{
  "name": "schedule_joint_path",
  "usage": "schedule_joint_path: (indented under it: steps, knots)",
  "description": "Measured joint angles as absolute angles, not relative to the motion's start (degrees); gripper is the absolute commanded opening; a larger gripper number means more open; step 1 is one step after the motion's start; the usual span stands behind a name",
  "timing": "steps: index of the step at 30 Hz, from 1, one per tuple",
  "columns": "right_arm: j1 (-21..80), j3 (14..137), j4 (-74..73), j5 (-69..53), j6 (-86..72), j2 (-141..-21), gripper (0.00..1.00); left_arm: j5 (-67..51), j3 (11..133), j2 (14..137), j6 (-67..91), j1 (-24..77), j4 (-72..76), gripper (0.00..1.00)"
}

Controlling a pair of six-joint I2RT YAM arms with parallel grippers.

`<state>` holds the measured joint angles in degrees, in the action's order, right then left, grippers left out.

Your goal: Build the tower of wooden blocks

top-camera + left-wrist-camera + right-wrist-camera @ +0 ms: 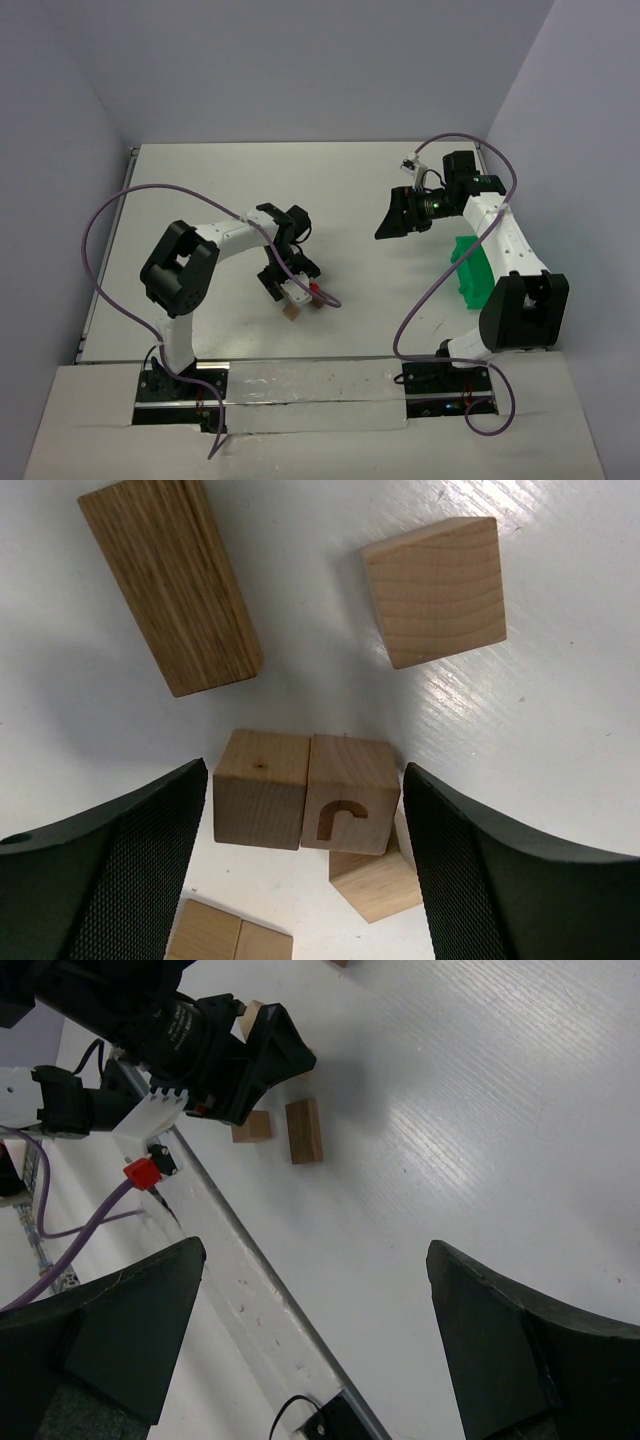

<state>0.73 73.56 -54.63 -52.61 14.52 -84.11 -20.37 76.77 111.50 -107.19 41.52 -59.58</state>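
- Left fingers [120, 870]: spread, flanking the paired wood blocks [262, 790], nothing grasped; wrist points down.
- Right fingers [100, 1330]: released, empty; arm raised, well apart from those blocks.

White arm links [232, 233], black joints [180, 270], purple cables [140, 188], black mesh-textured fingers [110, 880]

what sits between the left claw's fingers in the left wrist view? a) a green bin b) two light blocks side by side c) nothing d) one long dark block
b: inside the left claw a plain block and a marked block with a curved mark sit touching side by side.
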Motion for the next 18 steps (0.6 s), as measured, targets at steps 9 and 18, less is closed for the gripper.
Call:
schedule_joint_path:
  steps: [9, 18]
  knots:
    - [0.73, 73.56, -54.63, -53.06, 14.50, -84.29, 1.00, -20.02, 76.31, 111.50, -106.09, 41.52, -58.74, 0.56]
    - [0.73, 73.56, -54.58, -53.47, 14.17, -84.22, 1.00, -20.62, 76.30, 106.93, -103.02, 42.59, -59.88, 0.30]
